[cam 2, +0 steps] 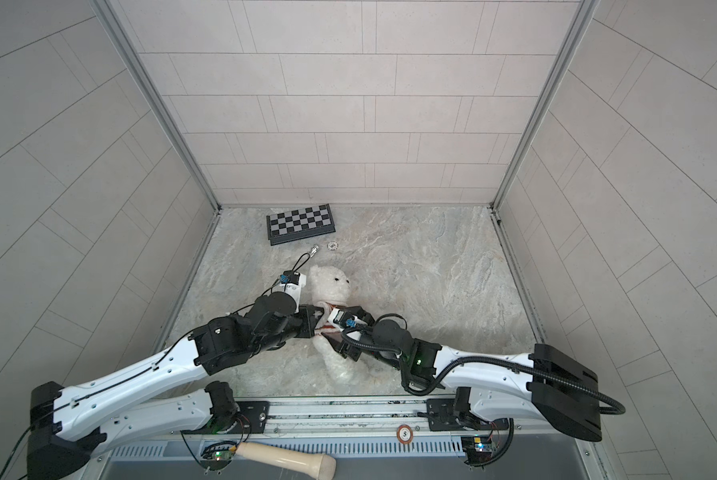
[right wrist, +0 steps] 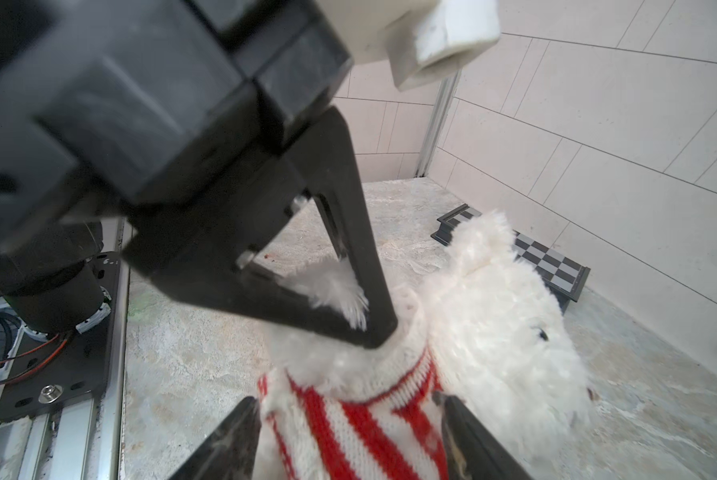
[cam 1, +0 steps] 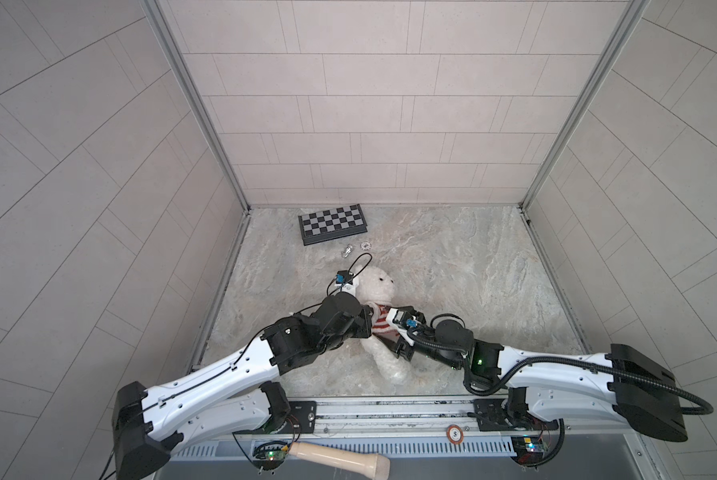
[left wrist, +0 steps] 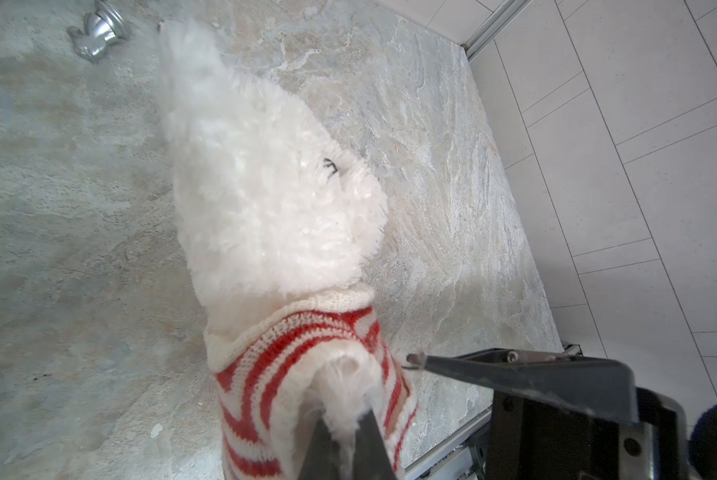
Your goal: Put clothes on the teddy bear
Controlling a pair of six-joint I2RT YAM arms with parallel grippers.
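The fluffy white teddy bear (cam 1: pixel 375 286) lies on the marble floor with its head toward the back wall, seen in both top views (cam 2: pixel 332 284). A red-and-white striped sweater (left wrist: pixel 290 353) sits round its neck and chest. My left gripper (left wrist: pixel 344 440) is shut on the furry arm that pokes out of a sleeve; the right wrist view shows its black fingers (right wrist: pixel 361 291) pinched on the fur. My right gripper (right wrist: pixel 348 424) stands open, its two fingers on either side of the sweater's body. In a top view both grippers meet at the bear's chest (cam 1: pixel 384 326).
A folded chessboard (cam 1: pixel 332 223) lies by the back wall, with a silver chess piece (cam 1: pixel 347 250) and a small round token (cam 1: pixel 365 246) just in front of it. A wooden handle (cam 1: pixel 340 459) rests below the arm rail. Tiled walls close three sides.
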